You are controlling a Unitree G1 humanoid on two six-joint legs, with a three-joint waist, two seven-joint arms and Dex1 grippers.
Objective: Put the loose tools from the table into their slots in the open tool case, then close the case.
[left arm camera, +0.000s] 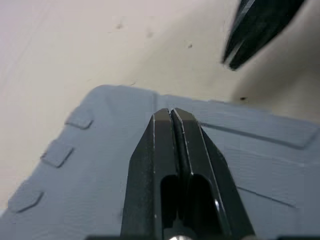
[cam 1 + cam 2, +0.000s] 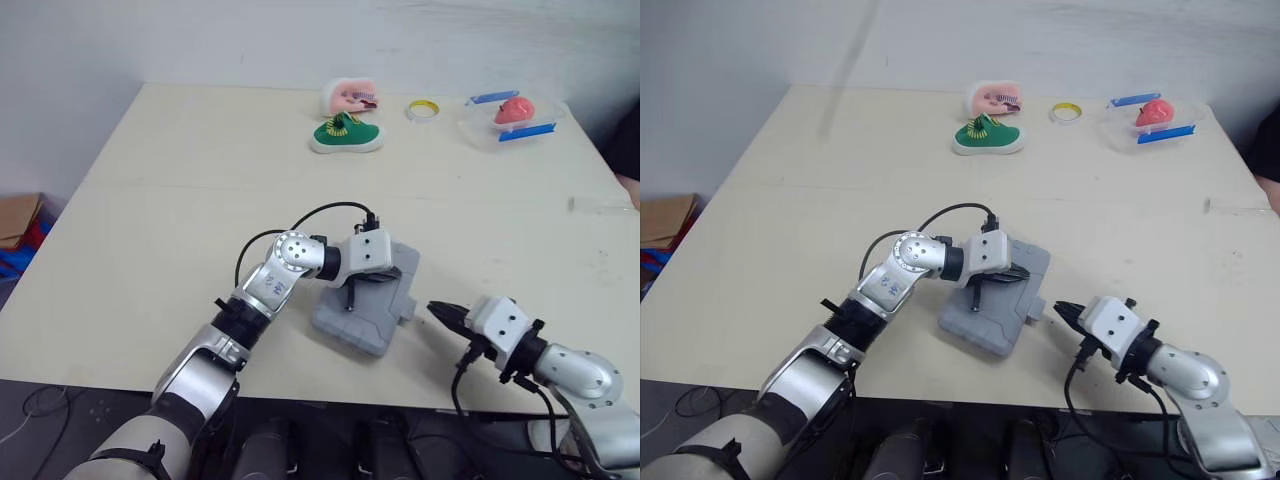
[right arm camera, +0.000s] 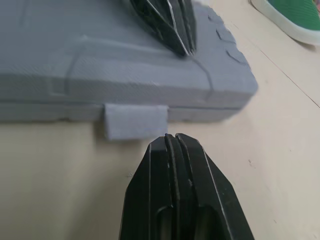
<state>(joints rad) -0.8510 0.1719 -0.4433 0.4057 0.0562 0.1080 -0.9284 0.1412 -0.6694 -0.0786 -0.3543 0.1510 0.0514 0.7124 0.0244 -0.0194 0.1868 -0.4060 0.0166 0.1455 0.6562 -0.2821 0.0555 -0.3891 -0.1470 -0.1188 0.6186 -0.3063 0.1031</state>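
Your left gripper (image 1: 171, 114) is resting on the tool case (image 2: 368, 326) with its two black fingers pinched together and nothing between them, the tips bearing down on the grey lid near its middle. The case is lying flat and shut at the near edge of the table (image 2: 150, 200), so you are probably working on the closing step rather than on stowing tools. Its latch tab (image 3: 135, 121) is sticking out from the case's right-hand side wall, and your right gripper (image 3: 172, 138) is hovering just beside that tab, fingers likewise drawn together and empty, tips aimed at it but apart from it. To do this well, be holding the lid down firmly with the left arm while you are bringing the right tips squarely against the tab, pushing toward the case and not along it, since a glancing push is likely to slide the light case across the table instead of snapping the latch. Beyond the case, well apart from it on the far side, a green shoe (image 2: 347, 135) is sitting with a pink item (image 2: 350, 97) just behind it, then a yellow ring (image 2: 423, 108), then a clear tray (image 2: 475, 128) holding something red. None of these is crowding your approach; the path between the right gripper and the tab is lying open.
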